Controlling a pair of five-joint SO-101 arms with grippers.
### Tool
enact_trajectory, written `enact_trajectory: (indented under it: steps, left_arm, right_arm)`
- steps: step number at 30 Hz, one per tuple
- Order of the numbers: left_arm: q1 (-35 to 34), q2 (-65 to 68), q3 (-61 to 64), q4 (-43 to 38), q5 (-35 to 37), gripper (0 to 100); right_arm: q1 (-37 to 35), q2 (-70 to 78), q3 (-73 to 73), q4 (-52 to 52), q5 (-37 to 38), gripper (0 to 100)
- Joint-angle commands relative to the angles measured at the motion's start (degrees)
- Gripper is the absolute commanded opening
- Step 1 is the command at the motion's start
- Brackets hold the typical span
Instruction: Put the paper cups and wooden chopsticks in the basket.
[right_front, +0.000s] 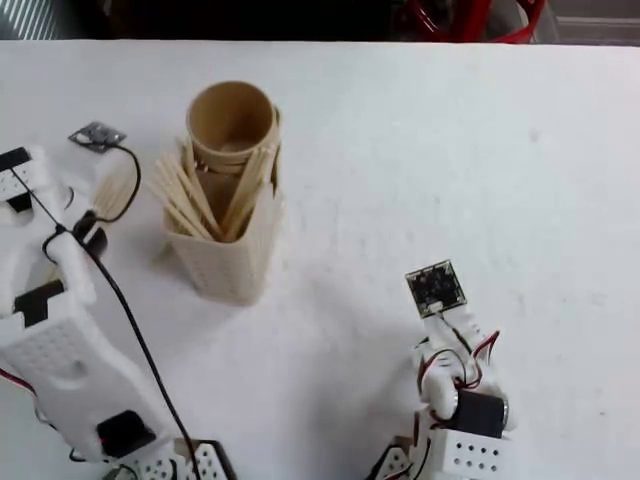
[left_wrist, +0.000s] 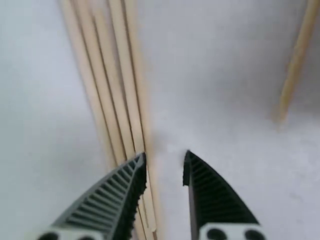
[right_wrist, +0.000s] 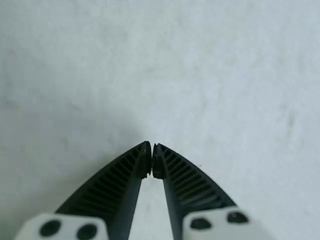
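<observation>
Chopsticks (left_wrist: 119, 90) partly under left end effector (left_wrist: 164, 161)

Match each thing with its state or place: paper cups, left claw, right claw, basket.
Things:
1 paper cups
2 left claw
3 right claw
4 basket

States or places:
a shut, above bare table
b white, perforated wall, standing upright
c open, beside loose chopsticks
d inside the basket

Pairs: 1-d, 2-c, 3-a, 4-b.
</observation>
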Motion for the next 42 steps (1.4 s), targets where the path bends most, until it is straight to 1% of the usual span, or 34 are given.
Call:
enact_trajectory:
  steps: [1, 4, 12, 14, 19, 27, 28, 30, 33, 40, 42]
  left_arm:
    - [0.66, 0.57, -3.08, -3.34, 1.93, 14]
    - [0.66, 2.42, -2.99, -5.98, 1.93, 14]
    - [0.57, 6.46, -2.73, -7.38, 1.76, 13]
    - [0.48, 7.08, -2.55, -6.77, 1.58, 13]
    - [0.66, 9.45, -2.55, -2.2, 1.41, 5]
    - [0.48, 12.09, -3.16, -1.23, 1.85, 4]
    - [0.4, 11.74, -3.16, -1.23, 1.85, 2]
    - [0.04, 9.63, -2.99, -0.62, 1.85, 2]
    - [-0.57, 3.38, -2.73, 3.16, 1.85, 2]
    - [-1.1, -17.01, -2.55, 13.01, 2.11, 2]
    - [-1.1, -22.73, -2.55, 14.77, 5.01, 2]
  right_arm:
    - [0.22, -0.4, 0.53, -0.92, 0.18, 1.9]
    - [0.22, -0.4, 0.53, -0.92, 0.18, 1.9]
    - [0.22, -0.4, 0.53, -0.92, 0.18, 1.9]
    - [0.22, -0.4, 0.53, -0.92, 0.18, 1.9]
    - [0.22, -0.4, 0.53, -0.92, 0.18, 1.9]
    - [0.22, -0.4, 0.53, -0.92, 0.18, 1.9]
    - [0.22, -0.4, 0.53, -0.92, 0.18, 1.9]
    - [0.22, -0.4, 0.53, -0.92, 0.18, 1.9]
    - [0.22, -0.4, 0.53, -0.92, 0.18, 1.9]
    - [0.22, -0.4, 0.53, -0.92, 0.18, 1.9]
    - [0.22, -0.4, 0.53, -0.92, 0.18, 1.9]
